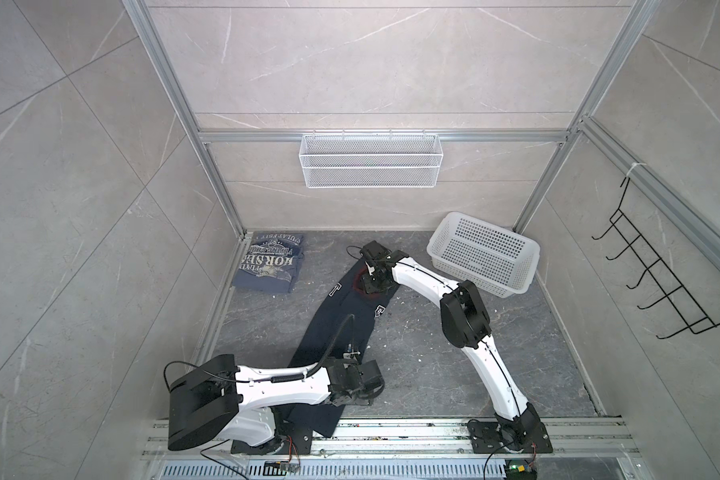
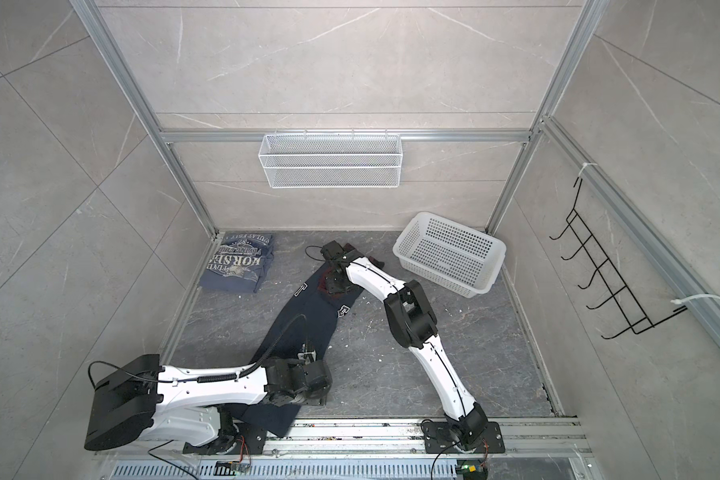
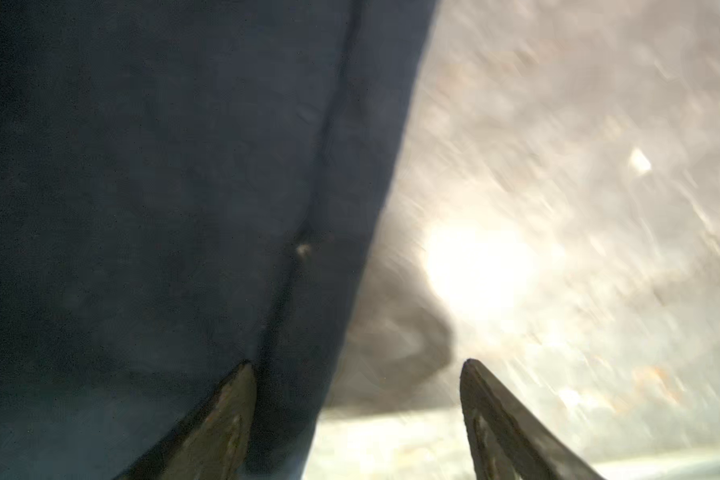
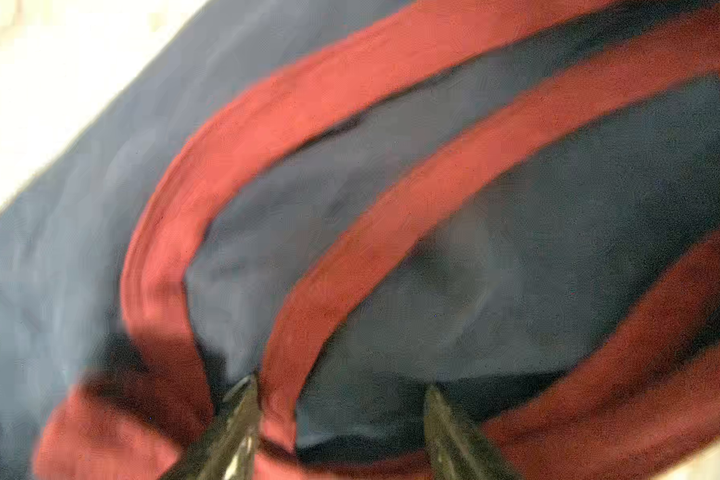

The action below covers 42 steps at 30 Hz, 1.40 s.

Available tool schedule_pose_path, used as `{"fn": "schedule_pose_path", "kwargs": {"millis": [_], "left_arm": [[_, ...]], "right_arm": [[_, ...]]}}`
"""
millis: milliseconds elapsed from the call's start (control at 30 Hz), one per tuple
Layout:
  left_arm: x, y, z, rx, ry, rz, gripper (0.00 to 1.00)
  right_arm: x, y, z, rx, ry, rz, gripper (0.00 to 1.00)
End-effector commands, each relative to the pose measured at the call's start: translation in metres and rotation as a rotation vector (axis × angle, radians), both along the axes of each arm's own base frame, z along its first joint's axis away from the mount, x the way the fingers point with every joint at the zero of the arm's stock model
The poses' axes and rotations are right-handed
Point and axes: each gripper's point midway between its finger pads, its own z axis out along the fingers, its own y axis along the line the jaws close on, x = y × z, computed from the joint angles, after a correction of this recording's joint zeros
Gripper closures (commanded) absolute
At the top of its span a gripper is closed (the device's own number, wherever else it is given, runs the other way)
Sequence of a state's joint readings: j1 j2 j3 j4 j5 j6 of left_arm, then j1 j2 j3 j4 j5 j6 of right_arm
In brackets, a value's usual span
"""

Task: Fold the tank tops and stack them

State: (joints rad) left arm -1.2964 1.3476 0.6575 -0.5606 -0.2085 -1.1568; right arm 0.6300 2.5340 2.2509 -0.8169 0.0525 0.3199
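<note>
My left claw [image 3: 354, 365] is spread wide, straddling the navy top's [image 1: 346, 303] side edge. The right claw [image 4: 341, 382] is spread over its maroon collar, and neither's pinching anything. The blue top [image 1: 269, 264] sits folded far-left, with bare table [image 1: 412, 365] right of navy.

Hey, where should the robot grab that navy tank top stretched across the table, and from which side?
Probably at both ends. The navy tank top lies as a long flat strip: pinch the maroon trim at the far end from above, under the open right gripper, and the side edge at the near end from the bare table side, where the open left gripper straddles it.
</note>
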Motion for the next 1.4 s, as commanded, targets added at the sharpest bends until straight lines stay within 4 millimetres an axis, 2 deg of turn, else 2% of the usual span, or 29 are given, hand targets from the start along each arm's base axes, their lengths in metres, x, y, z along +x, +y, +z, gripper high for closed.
{"fn": "schedule_pose_path", "kwargs": {"millis": [0,67,133,200,267,367,500,633,767,867,1000,1200,1300,1367], "left_arm": [[-0.001,-0.015,0.018,-0.059,-0.042,0.004,0.20],[0.006,-0.015,0.032,-0.079,-0.087,-0.001,0.20],[0.013,-0.014,0.052,-0.098,-0.139,-0.010,0.18],[0.024,-0.007,0.075,-0.100,-0.206,0.000,0.15],[0.036,0.012,0.091,-0.091,-0.231,0.043,0.15],[0.048,0.047,0.099,-0.073,-0.238,0.116,0.15],[0.053,0.082,0.085,-0.067,-0.167,0.211,0.16],[0.047,0.098,0.054,-0.058,-0.052,0.267,0.18],[0.040,0.094,0.027,-0.049,0.028,0.265,0.19],[0.036,0.084,0.012,-0.062,0.083,0.247,0.21],[0.029,0.072,0.001,-0.073,0.121,0.211,0.20],[0.021,0.037,-0.012,-0.108,0.146,0.176,0.20],[0.018,0.010,-0.014,-0.128,0.145,0.141,0.19],[0.017,-0.015,-0.011,-0.161,0.143,0.097,0.19]], "right_arm": [[0.012,-0.017,-0.011,-0.072,0.027,0.000,0.35],[0.020,-0.012,0.004,-0.066,0.009,0.013,0.35],[0.025,-0.007,0.030,-0.040,-0.025,0.019,0.34],[0.025,-0.006,0.050,-0.022,-0.042,0.024,0.33],[0.019,-0.006,0.071,-0.003,-0.046,0.025,0.33],[0.000,-0.002,0.099,0.006,-0.060,0.048,0.33],[-0.046,0.007,0.102,0.056,-0.042,0.077,0.33],[-0.090,0.009,0.096,0.135,-0.001,0.058,0.34],[-0.130,0.022,0.062,0.135,0.083,0.092,0.34],[-0.145,0.035,0.033,0.118,0.148,0.118,0.35],[-0.140,0.039,0.007,0.066,0.172,0.111,0.36],[-0.105,0.006,-0.019,-0.033,0.205,0.048,0.38],[-0.089,-0.014,-0.022,-0.063,0.201,0.026,0.38],[-0.076,-0.029,-0.020,-0.072,0.188,0.002,0.38]]}}
